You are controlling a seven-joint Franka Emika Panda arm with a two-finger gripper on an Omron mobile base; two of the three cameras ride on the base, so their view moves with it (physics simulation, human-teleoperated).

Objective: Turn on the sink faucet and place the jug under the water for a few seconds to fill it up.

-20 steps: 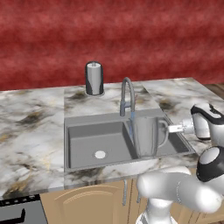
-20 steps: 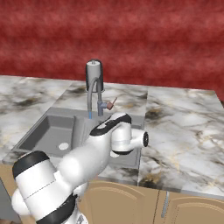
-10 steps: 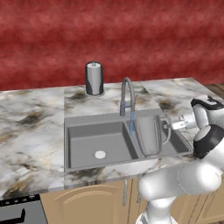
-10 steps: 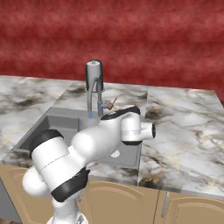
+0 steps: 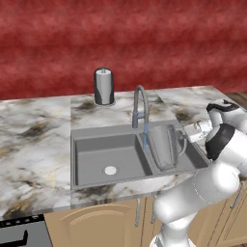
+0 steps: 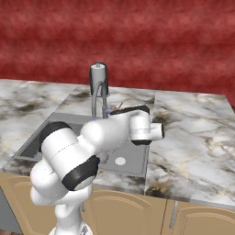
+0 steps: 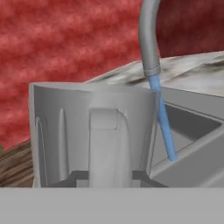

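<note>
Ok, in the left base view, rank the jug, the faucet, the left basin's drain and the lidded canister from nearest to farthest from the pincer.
1. The jug, held by its handle at the pincer.
2. The sink faucet, just left of the jug.
3. The left basin's drain, further left, low in the sink.
4. The canister, at the back of the counter.

The translucent grey jug (image 5: 164, 147) is tilted over the sink's (image 5: 91, 159) right basin. The water (image 5: 144, 137) falls from the faucet (image 5: 139, 103) just beside its rim.
</note>
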